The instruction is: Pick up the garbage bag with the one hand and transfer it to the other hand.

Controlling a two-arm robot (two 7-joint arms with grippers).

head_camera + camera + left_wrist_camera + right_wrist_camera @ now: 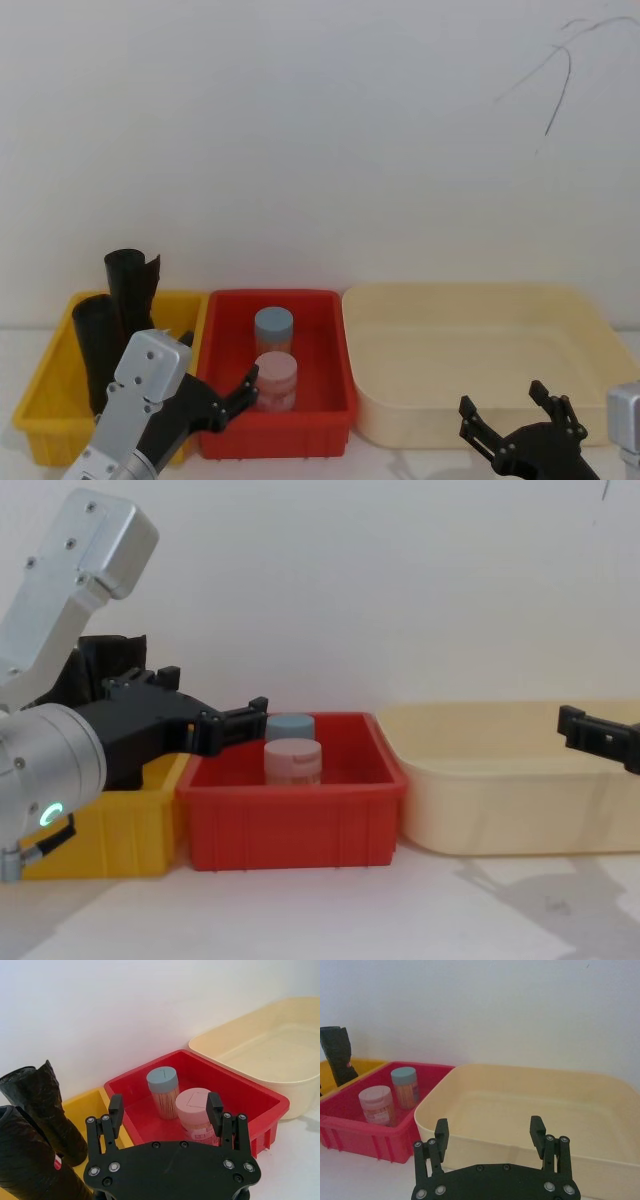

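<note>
— Black rolls! How many do you see?
— Two. Both stand up in the yellow bin (45, 425). The garbage bag (25, 1160) has a tiny red-and-white mark on its side. The other roll (42, 1105) stands close behind it.
— Can you read the mark?
— No, it is too small.
— What else can you count?
— Three bins in a row: yellow, then the red bin (290, 435), then the cream bin (420, 425). Two jars stand in the red one, a blue-lid jar (273, 325) and a pink-lid jar (275, 375). The pink one has a label I cannot read.
— And the grippers?
— Two. The left gripper (165, 1105) is by the front of the yellow and red bins, fingers spread wide, holding nothing. The right gripper (489, 1127) hangs in front of the cream bin, spread wide too, with nothing in it.
</note>
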